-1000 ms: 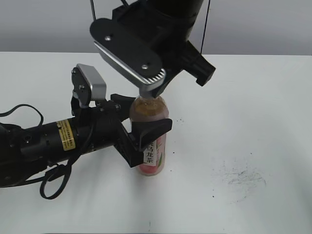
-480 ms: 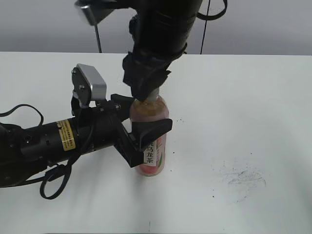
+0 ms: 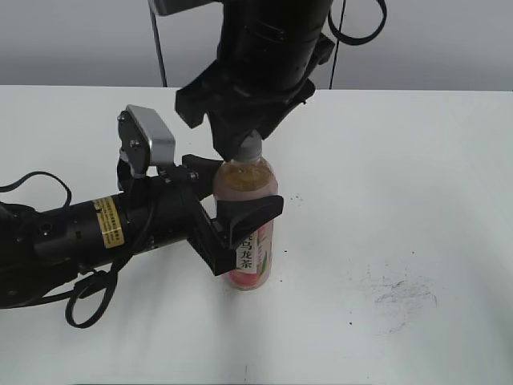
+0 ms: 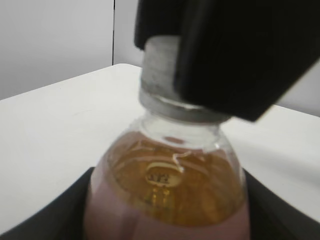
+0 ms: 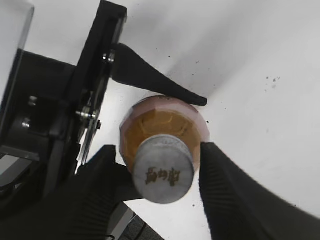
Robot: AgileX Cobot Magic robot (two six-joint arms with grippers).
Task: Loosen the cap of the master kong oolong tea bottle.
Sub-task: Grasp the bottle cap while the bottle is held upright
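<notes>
The master kong oolong tea bottle (image 3: pixel 255 250) stands upright on the white table, with amber tea and a pink label. My left gripper (image 3: pixel 237 194) is shut on its upper body from the left, and its black jaws flank the bottle (image 4: pixel 165 185) in the left wrist view (image 4: pixel 165 220). The grey-white ribbed cap (image 3: pixel 250 149) sits on the neck. My right gripper (image 3: pixel 245 141) hangs straight above it. In the right wrist view its fingers (image 5: pixel 165 192) straddle the cap (image 5: pixel 163 175), with a narrow gap at the right finger. The cap's side (image 4: pixel 159 67) is partly hidden by a black finger.
The white table (image 3: pixel 417 176) extends to the right of the bottle, with dark scuff marks (image 3: pixel 397 293) at the front right. The left arm's body and cables (image 3: pixel 72 233) lie across the table's left side. A grey wall stands behind.
My right wrist has turned about the bottle's axis above the cap, and the cap and neck now show below the gripper. The left gripper and bottle have not moved.
</notes>
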